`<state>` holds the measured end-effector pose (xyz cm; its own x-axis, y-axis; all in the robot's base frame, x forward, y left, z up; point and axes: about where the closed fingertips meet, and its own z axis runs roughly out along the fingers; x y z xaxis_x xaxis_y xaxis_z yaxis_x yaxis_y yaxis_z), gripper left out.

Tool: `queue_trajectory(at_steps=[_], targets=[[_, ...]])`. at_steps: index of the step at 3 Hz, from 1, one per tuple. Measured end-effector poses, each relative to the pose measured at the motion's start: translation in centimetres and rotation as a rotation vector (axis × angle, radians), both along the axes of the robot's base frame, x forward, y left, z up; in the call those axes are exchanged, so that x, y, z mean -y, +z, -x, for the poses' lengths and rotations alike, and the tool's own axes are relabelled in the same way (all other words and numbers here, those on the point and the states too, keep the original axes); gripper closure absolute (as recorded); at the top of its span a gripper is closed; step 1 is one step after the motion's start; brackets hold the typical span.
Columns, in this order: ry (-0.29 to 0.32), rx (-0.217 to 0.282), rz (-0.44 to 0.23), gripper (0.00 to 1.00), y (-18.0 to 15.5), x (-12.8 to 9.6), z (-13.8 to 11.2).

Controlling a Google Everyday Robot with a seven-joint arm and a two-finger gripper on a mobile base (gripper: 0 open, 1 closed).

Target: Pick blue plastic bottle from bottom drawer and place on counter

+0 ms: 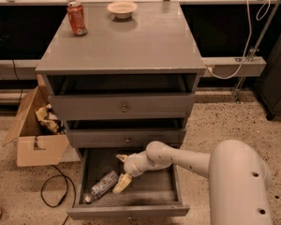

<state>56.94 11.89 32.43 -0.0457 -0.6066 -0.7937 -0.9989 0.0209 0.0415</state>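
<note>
Looking down on the grey cabinet from the front. Finds the bottom drawer (126,213) pulled well out, with the blue plastic bottle (101,186) lying on its side on the dark floor, left of centre and slanted, cap toward the front-left corner. Places the gripper (121,171) inside the same drawer, just beside the bottle's rear end, reaching in from the right. Spread wide, one finger raised toward the drawer's back and the other angled down near the bottle, with nothing held between. Cannot tell whether the lower finger touches the plastic.

Judging the bottle: probably light, thin-walled and springy, and smooth enough to roll or skid across the drawer floor if nudged from one side. Best taken across the middle of the body, at the label, squarely across the long axis, with a gentle squeeze so as not to crush it or squirt it out. Worth avoiding the narrow cap end.

Up top, shows the counter (131,43) carrying an orange-red soda can (77,18) at the back left and a small bowl (122,8) near the back edge. To the left, an open cardboard box (35,142) on the floor.
</note>
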Motion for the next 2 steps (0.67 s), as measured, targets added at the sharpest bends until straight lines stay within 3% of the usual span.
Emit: queue_trajectory(at_steps=[2], targets=[[0.043, 0.109, -0.031, 0.00, -3.9, -4.6, -0.7]])
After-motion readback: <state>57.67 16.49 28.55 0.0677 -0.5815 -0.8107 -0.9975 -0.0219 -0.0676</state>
